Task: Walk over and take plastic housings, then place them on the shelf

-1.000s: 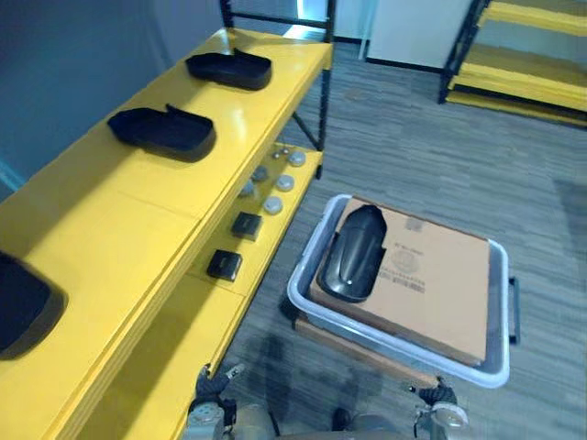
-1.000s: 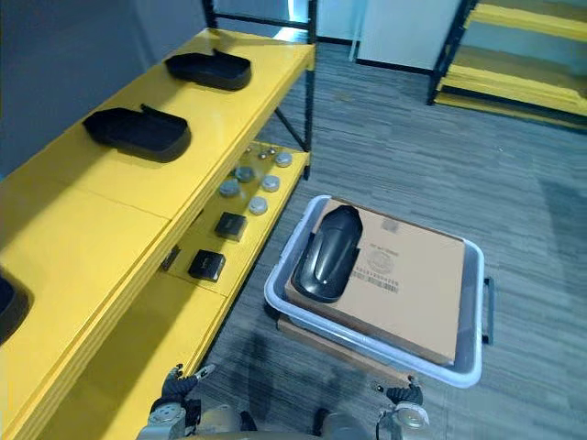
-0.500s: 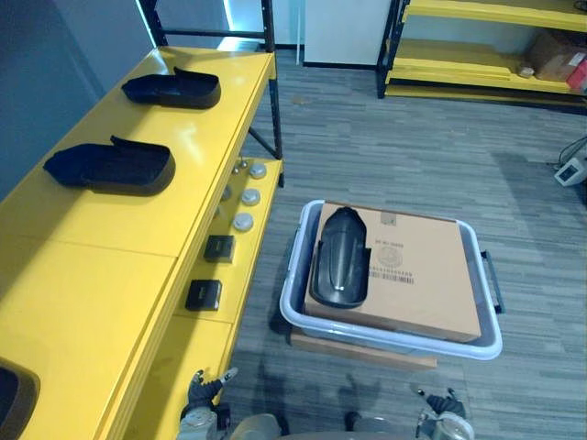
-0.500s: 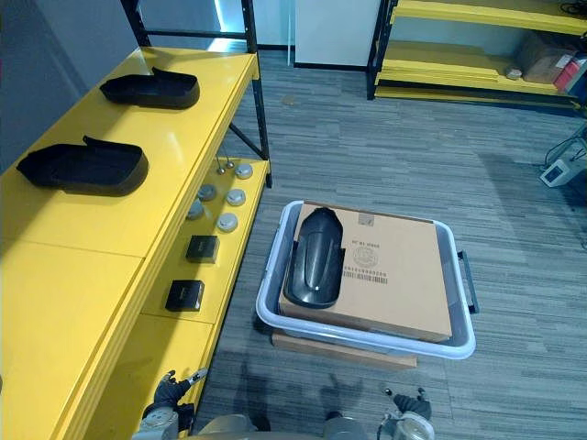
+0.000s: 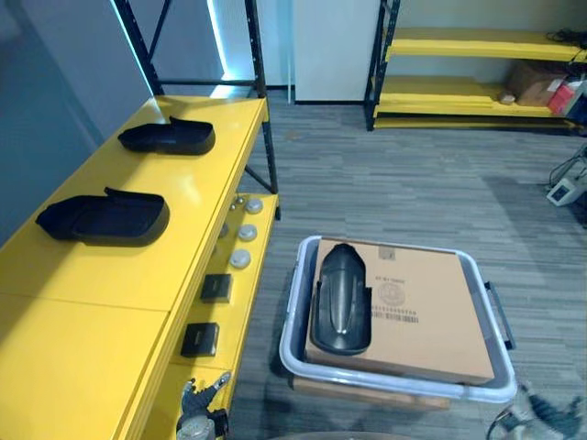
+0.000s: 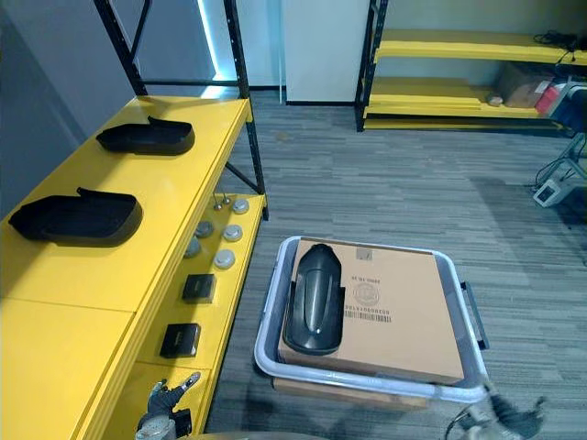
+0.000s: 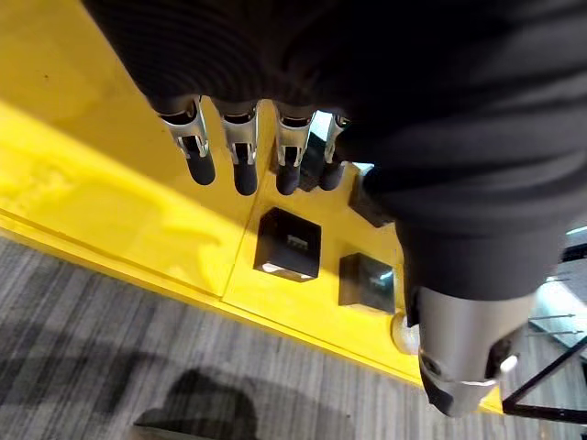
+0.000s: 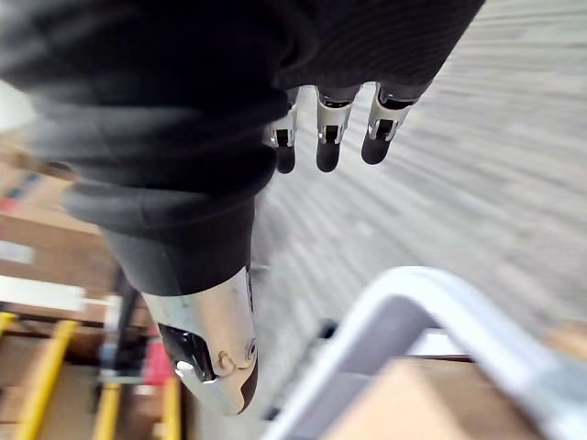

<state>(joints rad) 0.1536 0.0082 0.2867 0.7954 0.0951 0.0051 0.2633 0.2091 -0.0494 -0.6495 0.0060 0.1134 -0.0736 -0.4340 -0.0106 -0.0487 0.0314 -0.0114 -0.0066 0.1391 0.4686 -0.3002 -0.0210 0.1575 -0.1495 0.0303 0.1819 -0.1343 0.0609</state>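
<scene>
Left eye view: we count two plastic housings (image 5: 104, 217) on the yellow shelf (image 5: 110, 275), apparently placed. A third housing (image 5: 341, 298) lies on the cardboard box (image 5: 422, 312), left to fetch.
Right eye view: left hand (image 6: 165, 403) and right hand (image 6: 509, 417) hang low, apart from it.
Left wrist view: fingers (image 7: 240, 156) straight, empty, over four small black boxes (image 7: 287, 245).
Right wrist view: fingers (image 8: 328, 128) slack, empty, above the bin (image 8: 431, 293) rim.

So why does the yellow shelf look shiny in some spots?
Left eye view: the light strip behind the shelf glows, and pale glare sits on the shelf's far end and between the far housing and the near housing. Left wrist view: a pale shine lies on the lower shelf.
</scene>
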